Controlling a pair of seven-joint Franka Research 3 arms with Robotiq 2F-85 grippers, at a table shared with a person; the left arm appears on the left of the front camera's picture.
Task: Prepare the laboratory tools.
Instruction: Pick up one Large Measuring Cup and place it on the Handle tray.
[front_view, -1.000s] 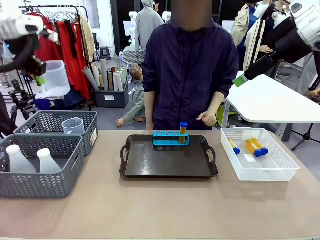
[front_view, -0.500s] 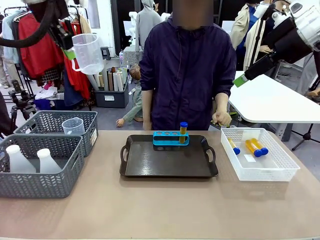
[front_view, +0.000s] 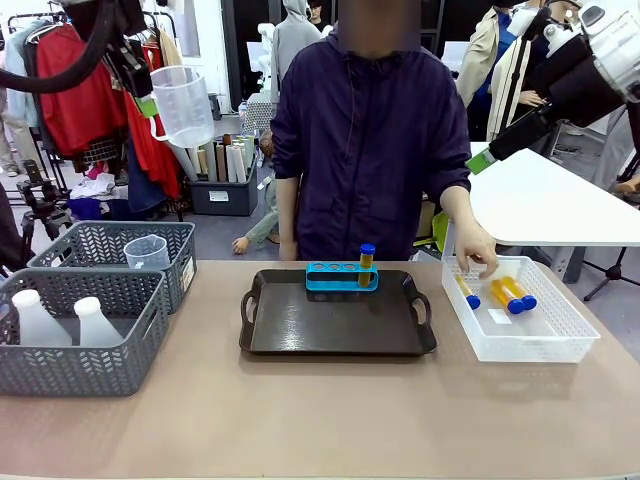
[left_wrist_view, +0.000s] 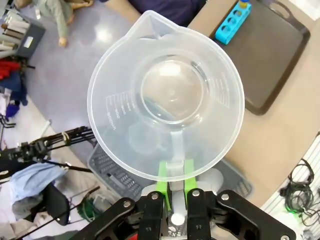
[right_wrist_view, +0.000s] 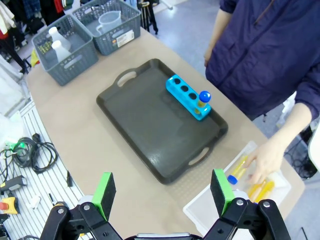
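Observation:
My left gripper (front_view: 148, 103) is high above the table's left side, shut on the handle of a clear measuring jug (front_view: 183, 105). From the left wrist the jug (left_wrist_view: 167, 97) is seen from above, its handle pinched between the green pads (left_wrist_view: 162, 180). My right gripper (front_view: 480, 158) hangs high at the right, and in its wrist view the right gripper (right_wrist_view: 164, 192) is open with nothing in it. One blue-capped amber tube (front_view: 367, 262) stands in a blue rack (front_view: 335, 277) on the dark tray (front_view: 338, 325). More tubes (front_view: 513, 295) lie in the white basket (front_view: 520, 345), where the person's hand (front_view: 478, 262) reaches.
Two white bottles (front_view: 35, 318) stand in the near grey basket (front_view: 75, 370) at the left. Behind it, another grey basket (front_view: 105, 245) holds a second clear jug (front_view: 147, 252). The person stands at the far side of the table.
My left arm swung the jug up and to the right, from the far left edge. The person's hand came down into the white basket. The right arm stayed still.

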